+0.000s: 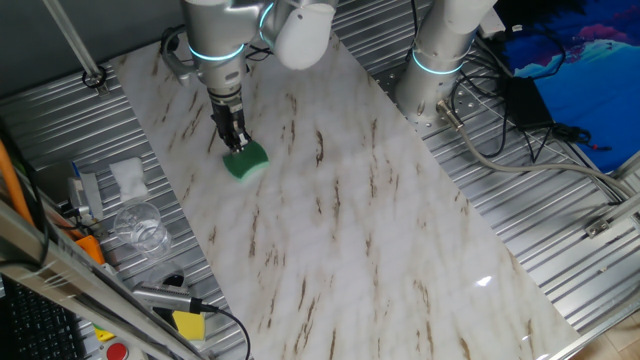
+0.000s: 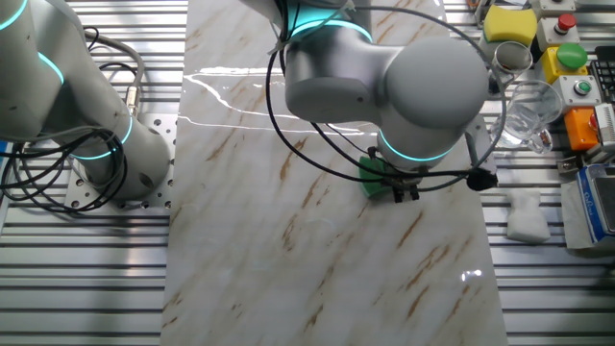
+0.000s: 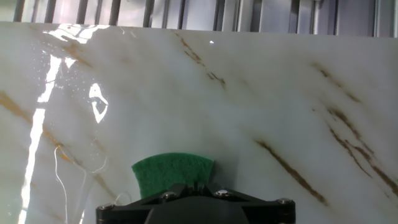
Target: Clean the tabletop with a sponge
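Green sponge (image 1: 245, 160) clamped between the black fingers (image 1: 235, 137), pressed flat on the glossy marble-look counter (image 1: 360, 230) near its left edge. From one fixed view: fingers closed on the sponge from above, white tissue (image 1: 128, 177) and clear glass (image 1: 139, 227) on the ribbed metal beside the slab. From the other fixed view: sponge (image 2: 376, 176) mostly hidden under the arm. From the hand view: sponge (image 3: 172, 173) projecting ahead of the fingers' mount, wet sheen and droplets at upper left; fingertips hidden there.
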`<state>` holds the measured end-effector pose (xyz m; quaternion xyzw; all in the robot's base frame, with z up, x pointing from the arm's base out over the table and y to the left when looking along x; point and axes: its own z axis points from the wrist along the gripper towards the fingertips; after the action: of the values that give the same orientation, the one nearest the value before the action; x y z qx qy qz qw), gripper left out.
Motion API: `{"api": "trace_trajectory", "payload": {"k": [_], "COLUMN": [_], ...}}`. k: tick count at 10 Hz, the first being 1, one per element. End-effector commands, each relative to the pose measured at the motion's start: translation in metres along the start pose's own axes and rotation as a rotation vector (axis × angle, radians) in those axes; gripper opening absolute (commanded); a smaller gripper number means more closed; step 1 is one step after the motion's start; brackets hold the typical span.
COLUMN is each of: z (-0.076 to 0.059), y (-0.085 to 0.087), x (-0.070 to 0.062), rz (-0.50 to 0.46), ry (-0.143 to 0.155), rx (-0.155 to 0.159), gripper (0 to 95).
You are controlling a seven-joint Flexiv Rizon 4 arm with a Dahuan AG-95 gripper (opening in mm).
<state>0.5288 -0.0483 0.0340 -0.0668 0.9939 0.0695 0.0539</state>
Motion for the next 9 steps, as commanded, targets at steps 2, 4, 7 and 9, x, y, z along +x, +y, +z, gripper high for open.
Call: {"api": "trace_trajectory", "payload": {"k": [2,4,7,9], "z": [0.0,0.0,0.0,0.0], "y": [0.0004,0.0004,0.0004,0.0004], "x": [0.0002,0.0002,0.0002,0.0002], "rz": [-0.001,-0.013,-0.027,-0.032], "ry": [0.0,0.004,0.008,0.015], "rx": [0.005,0.01,0.009,0.01], "gripper": [0.0,0.0,0.0,0.0]}}
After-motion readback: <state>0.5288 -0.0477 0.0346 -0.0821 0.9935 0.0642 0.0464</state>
